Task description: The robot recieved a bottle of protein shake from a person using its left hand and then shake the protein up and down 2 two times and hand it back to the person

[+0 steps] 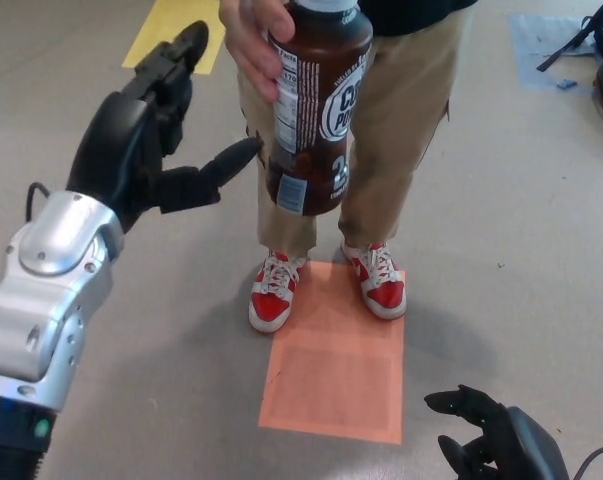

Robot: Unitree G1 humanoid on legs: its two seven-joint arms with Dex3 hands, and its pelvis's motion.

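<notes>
A dark brown protein shake bottle (311, 100) with a white label hangs upright at the top centre, held near its top by a person's hand (253, 40). My left hand (141, 140) is raised just left of the bottle, open, with its thumb tip close to the bottle's lower left side and its fingers pointing up toward the person's hand. It holds nothing. My right hand (496, 440) sits low at the bottom right, open and holding nothing.
The person stands in front of me in tan trousers (401, 130) and red-and-white shoes (273, 295), toes on an orange floor mat (336, 360). A yellow mat (176, 20) lies at the far left, a blue sheet (546, 45) at the far right.
</notes>
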